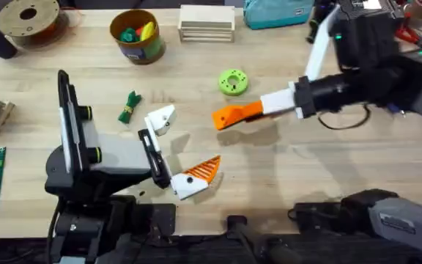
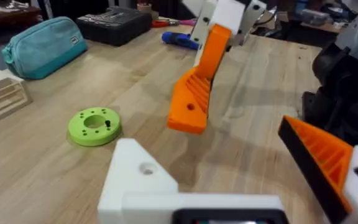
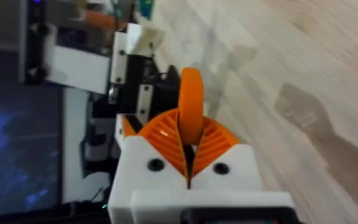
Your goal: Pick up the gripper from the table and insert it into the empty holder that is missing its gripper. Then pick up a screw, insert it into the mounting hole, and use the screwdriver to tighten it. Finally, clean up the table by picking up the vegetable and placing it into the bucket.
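The right gripper [image 1: 251,110] pinches the small orange ribbed plastic gripper [image 1: 234,115] and holds it up over the wooden table [image 1: 306,169], near the round green disc [image 1: 232,81]. The left gripper [image 1: 178,154] is wide apart; its white plastic holder [image 1: 161,119] has no pad.
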Robot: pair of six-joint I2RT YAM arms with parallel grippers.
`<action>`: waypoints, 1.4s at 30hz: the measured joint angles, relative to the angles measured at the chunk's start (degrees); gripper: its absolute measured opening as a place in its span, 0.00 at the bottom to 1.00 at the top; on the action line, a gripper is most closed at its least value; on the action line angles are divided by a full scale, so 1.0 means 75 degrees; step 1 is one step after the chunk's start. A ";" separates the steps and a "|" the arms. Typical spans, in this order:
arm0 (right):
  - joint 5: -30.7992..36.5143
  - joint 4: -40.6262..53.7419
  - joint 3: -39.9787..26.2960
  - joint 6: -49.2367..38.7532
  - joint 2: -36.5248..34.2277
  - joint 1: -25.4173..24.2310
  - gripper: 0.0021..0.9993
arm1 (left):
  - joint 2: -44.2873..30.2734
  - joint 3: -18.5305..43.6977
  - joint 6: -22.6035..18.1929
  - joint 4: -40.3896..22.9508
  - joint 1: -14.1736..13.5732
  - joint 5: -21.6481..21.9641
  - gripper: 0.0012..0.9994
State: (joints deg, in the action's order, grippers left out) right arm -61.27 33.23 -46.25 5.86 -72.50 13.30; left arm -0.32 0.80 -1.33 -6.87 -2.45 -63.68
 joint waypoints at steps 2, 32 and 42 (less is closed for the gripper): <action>-0.0627 -0.0453 -0.0001 -0.0043 -0.0467 0.0072 0.01 | 0.0000 0.0000 -0.0034 0.0000 0.0002 -0.0006 0.99; -0.3159 -0.3008 -0.0633 0.1898 -0.3423 0.1355 0.01 | 0.0000 0.0000 -0.0392 -0.0061 0.0002 -0.0370 0.99; -0.3422 -0.3066 -0.0633 0.1843 -0.3429 0.1355 0.01 | 0.0002 0.0000 -0.0357 -0.0061 -0.0001 -0.0370 0.99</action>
State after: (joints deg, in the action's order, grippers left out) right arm -86.94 10.24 -51.00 19.68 -98.21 23.46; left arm -0.30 0.80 -4.01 -7.33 -2.46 -66.46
